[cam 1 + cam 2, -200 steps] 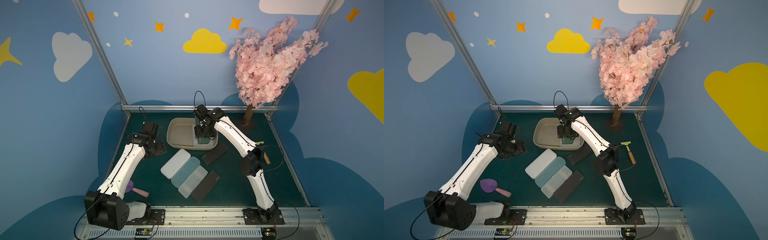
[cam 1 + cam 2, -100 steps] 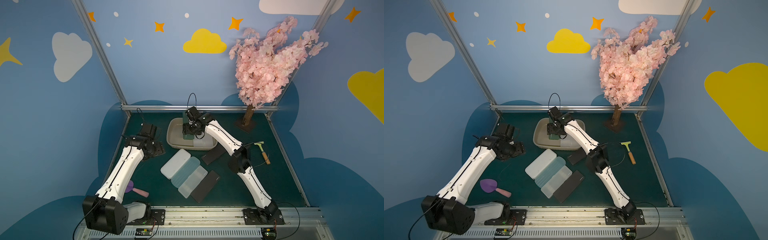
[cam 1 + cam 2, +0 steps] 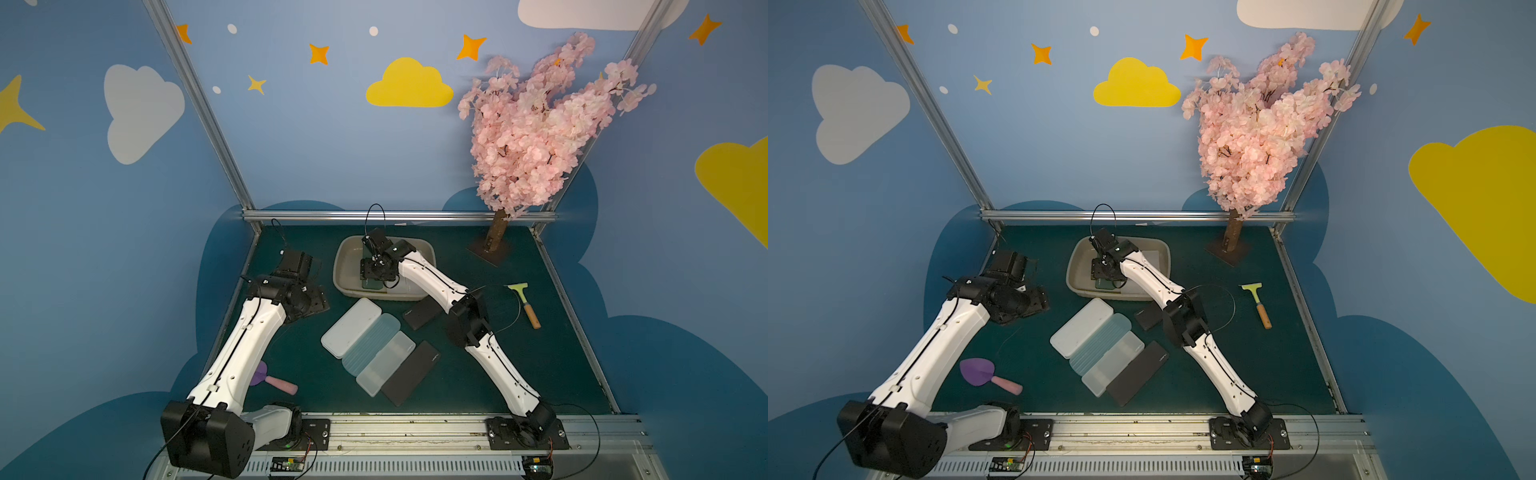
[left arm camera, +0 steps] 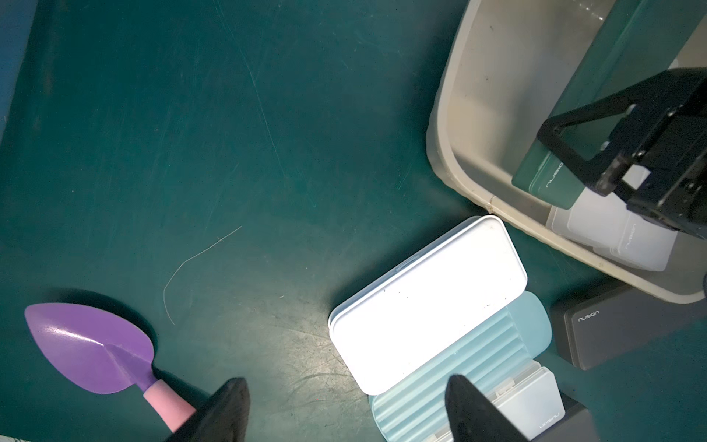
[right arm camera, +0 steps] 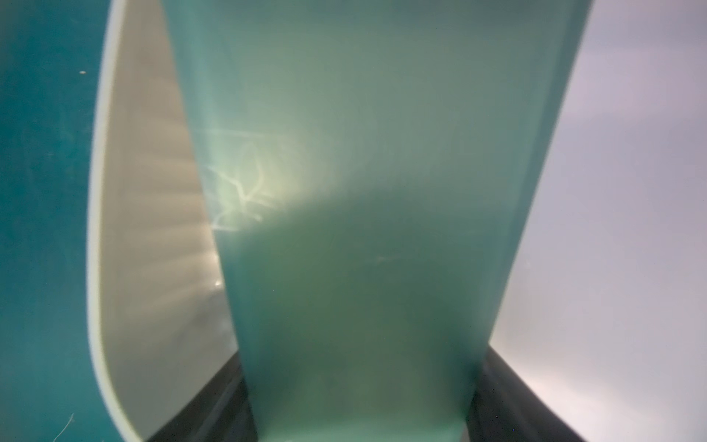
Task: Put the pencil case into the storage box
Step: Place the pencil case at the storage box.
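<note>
While the left gripper (image 4: 346, 411) hangs over the left of the mat (image 3: 540, 365) with its fingers spread wide and nothing between them, the work is going on at the far side.

Near left: a trowel (image 3: 978, 371), glossy purple plastic blade, matte pink grip.

Centre: four cases lie long edge to long edge in a slanted row. From far-left to near-right they are a white case (image 3: 351, 328), smooth and opaque; a blue case (image 3: 372, 345), pale with a ribbed lid; a frosted case (image 3: 386, 363), translucent; and a grey case (image 3: 411, 373), matte dark. A second grey case (image 3: 422, 312) lies apart, just near of the box. All are flat slabs with rounded corners, hard plastic by the look. These five are not yet stored.

Right: a scraper (image 3: 524, 302), green head on a wooden handle.

Far centre: the box (image 3: 347, 259), a shallow beige tub with rounded corners, a flared rim and a scuffed floor. Pale translucent cases (image 4: 627, 237) lie in its near-right part. The right gripper (image 5: 361, 417) is inside the rim, fingers clamped across the width of a green case (image 5: 363, 229), translucent and lightly scratched. That case sits within the box, to the left of the pale ones. Whether it touches them I cannot tell.

Judgement: part done. This case needs releasing, then five remain.

Far right: an artificial tree (image 3: 536, 137) with pink blossom.
</note>
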`<state>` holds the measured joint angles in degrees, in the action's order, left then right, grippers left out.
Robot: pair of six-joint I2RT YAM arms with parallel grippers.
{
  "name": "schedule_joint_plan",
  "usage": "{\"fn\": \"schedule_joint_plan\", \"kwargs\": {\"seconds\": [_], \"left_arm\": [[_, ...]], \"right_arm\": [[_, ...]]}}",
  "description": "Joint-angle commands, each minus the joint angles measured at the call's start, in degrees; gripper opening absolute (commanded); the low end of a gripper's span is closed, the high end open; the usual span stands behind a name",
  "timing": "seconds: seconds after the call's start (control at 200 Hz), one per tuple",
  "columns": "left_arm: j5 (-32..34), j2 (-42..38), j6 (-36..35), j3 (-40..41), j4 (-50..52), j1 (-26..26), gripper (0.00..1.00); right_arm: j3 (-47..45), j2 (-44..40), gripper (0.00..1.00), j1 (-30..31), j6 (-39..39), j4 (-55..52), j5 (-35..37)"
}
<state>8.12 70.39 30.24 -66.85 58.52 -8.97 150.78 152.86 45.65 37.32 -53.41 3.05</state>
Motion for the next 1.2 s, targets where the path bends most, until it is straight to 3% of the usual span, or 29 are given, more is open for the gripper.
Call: {"fn": "schedule_joint_plan", "kwargs": {"seconds": [0.0,0.23,0.385,0.576,0.761,0.841,0.986,1.196], "left_arm": [[0.8,-0.9,-0.5,0.7,-0.1,0.3,0.83],[0.8,-0.4,-0.7,0.6,-0.5,0.4,0.84],[0.9,-0.3,-0.7,0.4,-0.6,0.3,0.84],[1.4,-0.2,-1.0,0.0,-0.3,0.3,0.84],[0.9,0.4,-1.2,-0.6,-0.4,0.4,0.84],[-1.8,0.7,-2.8,-0.6,-1.7,0.4,0.83],[-5.6,2.2,-4.0,-1.1,-4.0,-2.0,0.78],[-6.2,8.1,-6.5,-4.7,-4.0,-13.1,0.75]], "right_arm": [[1.5,1.3,0.65,0.4,1.3,-3.2,2.3],[1.5,2.1,0.74,-0.2,1.6,-5.2,0.1],[1.5,1.4,0.94,-0.4,0.5,-5.9,0.0],[1.5,-2.4,0.96,-0.1,-2.5,-5.6,0.3],[0.1,-11.7,0.96,0.5,-4.7,-4.1,0.1],[-3.8,-17.9,0.96,0.4,-4.9,-3.2,0.6],[-19.7,-31.8,0.96,-1.4,-4.0,0.4,3.6],[-44.3,-49.2,0.96,-8.8,-1.3,1.7,5.9]]}}
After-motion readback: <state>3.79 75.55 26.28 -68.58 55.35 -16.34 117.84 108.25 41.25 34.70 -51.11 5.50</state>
